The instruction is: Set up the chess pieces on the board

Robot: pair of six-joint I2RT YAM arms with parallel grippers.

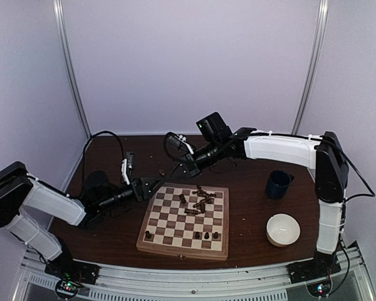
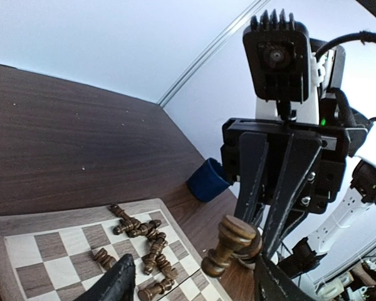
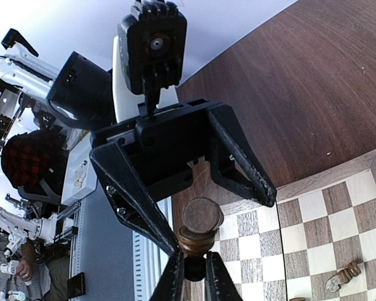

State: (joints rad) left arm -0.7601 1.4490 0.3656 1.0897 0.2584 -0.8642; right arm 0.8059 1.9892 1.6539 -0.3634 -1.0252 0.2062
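right gripper [image 3: 194, 263] clamped on a piece [image 3: 200, 222], left gripper [image 2: 197, 276] spread apart facing it — just four pieces [image 1: 207, 236] standing on the board [image 1: 220, 251], heap [image 1: 197, 202] beneath both undone.

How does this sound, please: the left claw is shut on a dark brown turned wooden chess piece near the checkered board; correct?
Not quite: the right claw, not the left claw, is shut on that dark brown turned chess piece near the checkered board, as the right wrist view shows.
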